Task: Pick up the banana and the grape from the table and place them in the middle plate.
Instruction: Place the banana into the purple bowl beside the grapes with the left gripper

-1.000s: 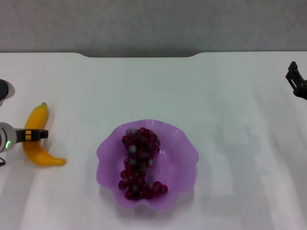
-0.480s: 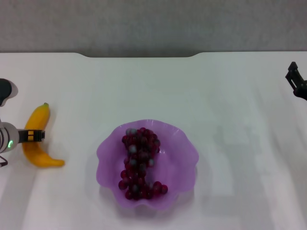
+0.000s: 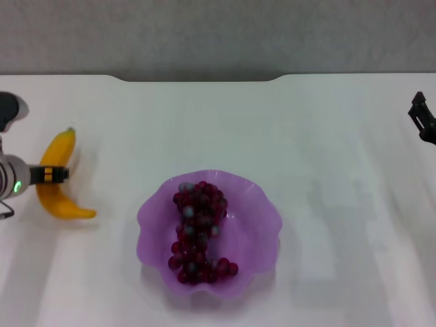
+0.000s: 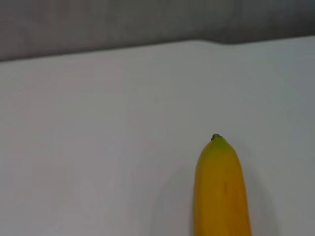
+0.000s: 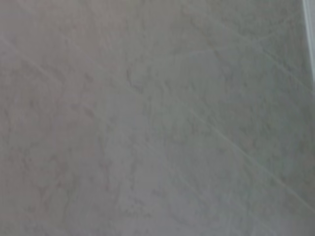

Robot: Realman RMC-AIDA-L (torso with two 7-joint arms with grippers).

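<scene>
With the grape (image 3: 198,228) already plated, my left gripper (image 3: 56,174) is clamping the banana (image 3: 56,178); next I'm carrying it right to the middle plate (image 3: 262,225).

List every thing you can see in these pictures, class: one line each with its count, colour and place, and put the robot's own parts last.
grape: one bunch, dark red-purple with some greyish berries, lying inside the middle plate.
middle plate: one, translucent purple with a wavy rim, near the front centre of the table.
banana: one, yellow-orange, at the table's left side, outside the plate.
table: one, white, with a dark notched back edge.
wall: grey, behind the table.
left gripper: one, black and orange, across the banana's middle.
right gripper: one, black, at the far right edge, away from the fruit.
</scene>
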